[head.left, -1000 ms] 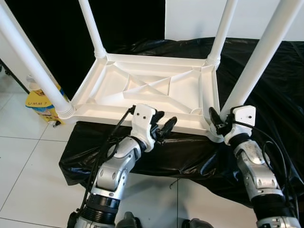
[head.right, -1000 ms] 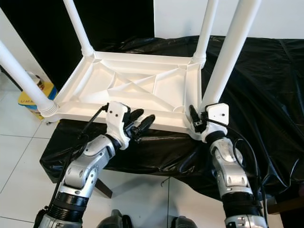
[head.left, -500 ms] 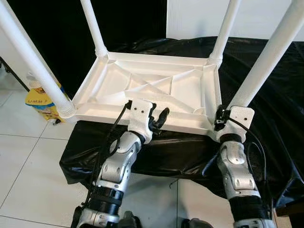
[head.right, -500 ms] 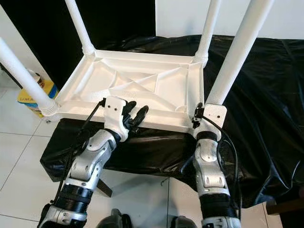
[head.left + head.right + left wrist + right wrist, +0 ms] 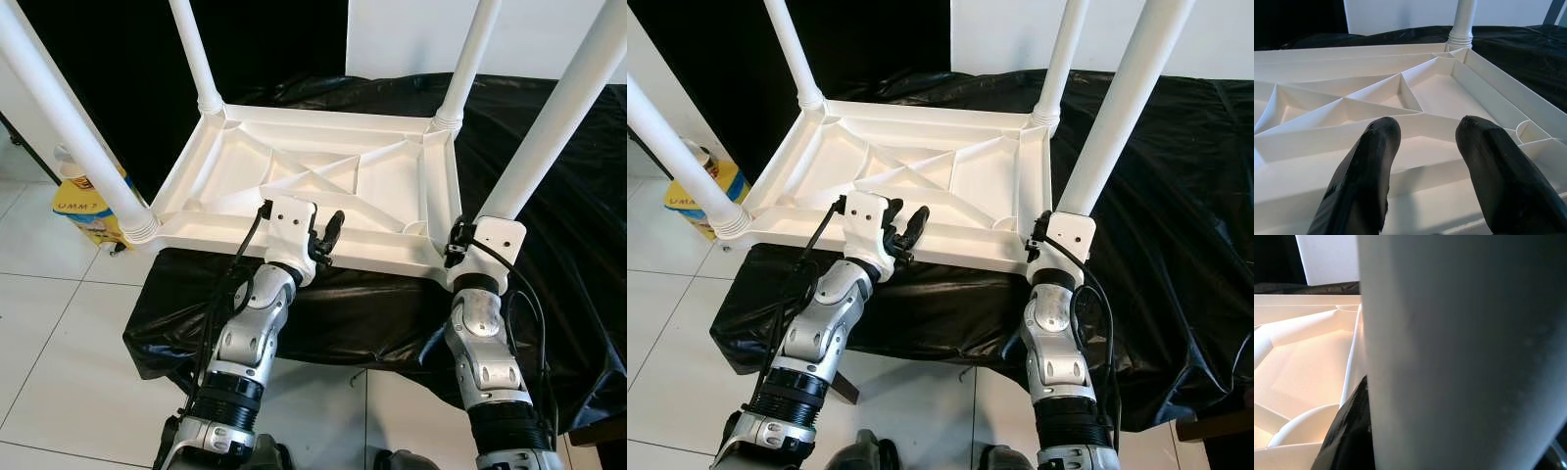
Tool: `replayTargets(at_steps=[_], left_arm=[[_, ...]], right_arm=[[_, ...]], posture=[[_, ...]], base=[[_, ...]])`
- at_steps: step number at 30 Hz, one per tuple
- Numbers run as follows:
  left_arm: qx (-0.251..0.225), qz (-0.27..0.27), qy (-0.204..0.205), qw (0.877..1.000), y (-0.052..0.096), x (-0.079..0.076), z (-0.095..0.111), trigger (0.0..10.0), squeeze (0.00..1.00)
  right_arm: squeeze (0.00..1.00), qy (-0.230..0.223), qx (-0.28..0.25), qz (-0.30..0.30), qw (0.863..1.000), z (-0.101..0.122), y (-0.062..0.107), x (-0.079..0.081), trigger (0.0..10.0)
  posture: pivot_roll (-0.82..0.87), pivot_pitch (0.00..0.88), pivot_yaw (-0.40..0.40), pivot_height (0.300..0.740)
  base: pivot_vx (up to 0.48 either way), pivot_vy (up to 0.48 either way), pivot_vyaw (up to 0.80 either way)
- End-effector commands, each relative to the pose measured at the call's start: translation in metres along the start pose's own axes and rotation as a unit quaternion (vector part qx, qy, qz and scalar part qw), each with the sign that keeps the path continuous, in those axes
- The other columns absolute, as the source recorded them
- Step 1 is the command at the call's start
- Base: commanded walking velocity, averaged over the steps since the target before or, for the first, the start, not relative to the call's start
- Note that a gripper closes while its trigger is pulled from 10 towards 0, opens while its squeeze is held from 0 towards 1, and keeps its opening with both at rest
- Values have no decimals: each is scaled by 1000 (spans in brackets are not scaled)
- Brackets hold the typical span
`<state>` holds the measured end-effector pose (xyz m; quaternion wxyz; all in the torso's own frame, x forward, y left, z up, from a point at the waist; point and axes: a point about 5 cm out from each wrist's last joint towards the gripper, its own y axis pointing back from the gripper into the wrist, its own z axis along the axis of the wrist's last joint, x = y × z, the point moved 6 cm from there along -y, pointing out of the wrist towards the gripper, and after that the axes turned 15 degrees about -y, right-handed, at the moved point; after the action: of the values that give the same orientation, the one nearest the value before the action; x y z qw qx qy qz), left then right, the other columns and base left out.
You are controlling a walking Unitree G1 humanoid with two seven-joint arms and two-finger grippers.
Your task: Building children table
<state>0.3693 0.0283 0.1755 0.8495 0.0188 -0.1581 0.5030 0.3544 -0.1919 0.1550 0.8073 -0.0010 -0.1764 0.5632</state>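
A black plastic sheet [image 5: 549,147] spreads under and beyond both grippers. A yellow bag [image 5: 83,208] stands on the white tiled floor [image 5: 59,333], well left of the left gripper.

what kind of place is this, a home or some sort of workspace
Probably an indoor room used as a work or test space: white tiled floor, a surface draped in black plastic sheeting, and an upturned white plastic table being assembled. A yellow package stands on the floor.

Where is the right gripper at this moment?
The right gripper is at the white table's near right corner, against the base of the near right leg.
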Motion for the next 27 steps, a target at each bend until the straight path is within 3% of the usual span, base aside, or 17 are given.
replayTargets(at_steps=[1, 2, 12, 15, 22, 23, 24, 25, 26, 27], left_arm=[[8, 24, -7, 1000, -1, 3, -4, 10000, 0], [6, 24, -7, 1000, -1, 3, -3, 10000, 0], [-7, 4, 12, 1000, 2, -2, -1, 10000, 0], [-18, -20, 15, 1000, 6, -8, 1, 10000, 0], [-22, -25, 15, 999, 8, -10, 2, 10000, 0], [-24, -28, 13, 999, 7, -11, 3, 10000, 0], [-26, -34, 8, 999, 7, -13, 4, 10000, 0], [-28, -40, 4, 999, 8, -15, 6, 10000, 0], [-28, -40, 4, 999, 8, -15, 6, 10000, 0], [-29, -43, 1, 999, 9, -15, 6, 10000, 0]], right_arm=[[161, 11, 28, -19, 999, -14, 4, -14, 10000], [1000, 9, 24, -17, 1000, -13, 3, -15, 10000], [1000, -7, 14, 23, 1000, -3, 3, -12, 10000], [1000, -20, 18, 87, 996, 3, 5, -10, 10000], [1000, -6, 26, 153, 988, 6, 4, -12, 10000], [961, -4, 37, 186, 982, 6, 3, -10, 10000], [94, 5, 48, 223, 974, 6, 0, -7, 10000], [0, 14, 62, 260, 963, 6, -2, -4, 10000], [0, 14, 62, 260, 963, 6, -2, -4, 10000], [0, 24, 73, 289, 954, 5, -5, -1, 10000]], posture=[[26, 111, 16, 740], [22, 112, 14, 740], [20, 121, 9, 740], [19, 122, 2, 740], [13, 117, 8, 740], [17, 115, 11, 740], [19, 116, 14, 740], [18, 114, 15, 740], [18, 114, 15, 740], [19, 114, 17, 740]], base=[[0, 0, 0], [0, 0, 0], [0, 0, 0], [0, 0, 0], [0, 0, 0], [0, 0, 0], [0, 0, 0], [0, 0, 0], [0, 0, 0], [0, 0, 0]])
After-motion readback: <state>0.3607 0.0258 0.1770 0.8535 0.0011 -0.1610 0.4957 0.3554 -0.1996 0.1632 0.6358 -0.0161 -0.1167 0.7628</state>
